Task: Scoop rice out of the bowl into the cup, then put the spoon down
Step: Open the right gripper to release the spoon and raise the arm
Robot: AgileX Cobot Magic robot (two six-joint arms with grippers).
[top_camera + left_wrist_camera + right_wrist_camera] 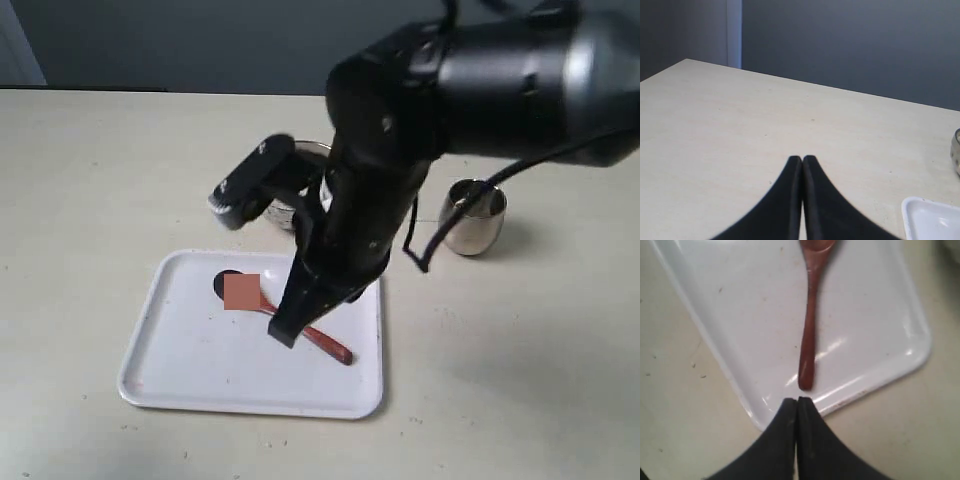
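Note:
The dark reddish-brown spoon (pixel 330 345) lies flat on a white tray (pixel 190 340), handle toward the tray's near right. My right gripper (pixel 285 335) points down over the handle, shut and empty. In the right wrist view its tips (pixel 797 400) sit just short of the end of the spoon (pixel 810 325). The steel bowl (pixel 312 150) is mostly hidden behind the right arm, and no rice shows. The steel cup (pixel 473 215) stands to the right. My left gripper (pixel 802 158) is shut over bare table, holding nothing; the exterior view does not show it.
A flat brownish square (pixel 241 292) covers part of the spoon's oval end. The left wrist view catches a corner of the tray (pixel 930 217) and a sliver of the bowl (pixel 956 150). The right arm's bulk hangs over the table's middle.

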